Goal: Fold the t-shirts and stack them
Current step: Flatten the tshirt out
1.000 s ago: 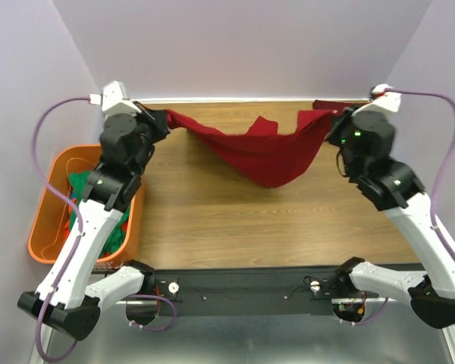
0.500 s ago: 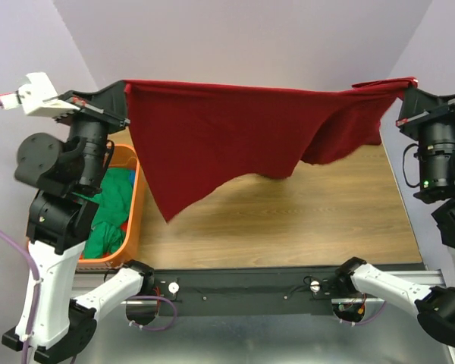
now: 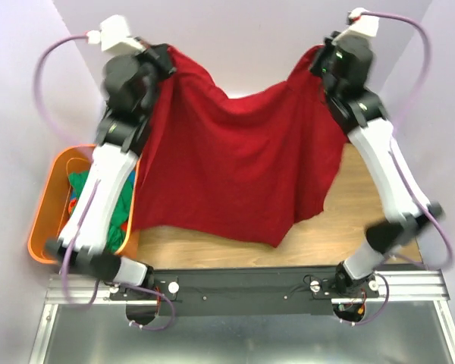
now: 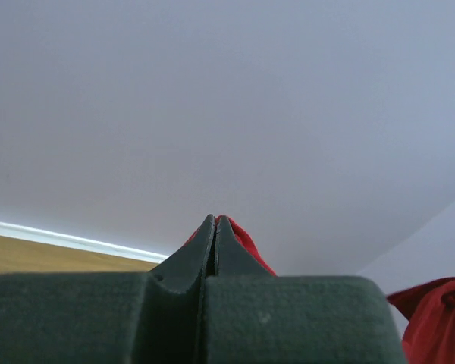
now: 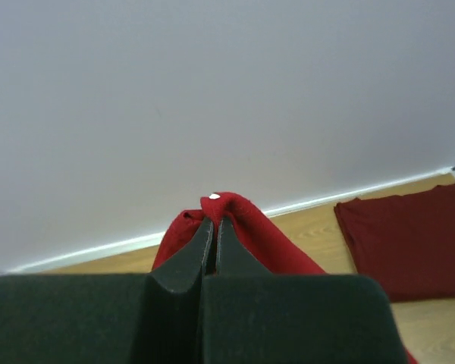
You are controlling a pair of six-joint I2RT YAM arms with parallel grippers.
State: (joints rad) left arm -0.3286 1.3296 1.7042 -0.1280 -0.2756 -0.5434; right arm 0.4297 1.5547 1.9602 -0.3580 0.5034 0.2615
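We are finding the left pincer (image 4: 214, 219) clamped tight on one upper edge of the bright red t-shirt (image 3: 235, 167) and the right pincer (image 5: 214, 221) clamped tight on the opposite edge, with both arms reaching high above the table (image 3: 326, 243). The shirt is hanging between them as a spread sheet, sagging at mid-span. We are also noting green t-shirts (image 3: 80, 186) lying in the orange tub (image 3: 45, 220) at left and a maroon t-shirt (image 5: 406, 243) lying flat near the table's far edge.
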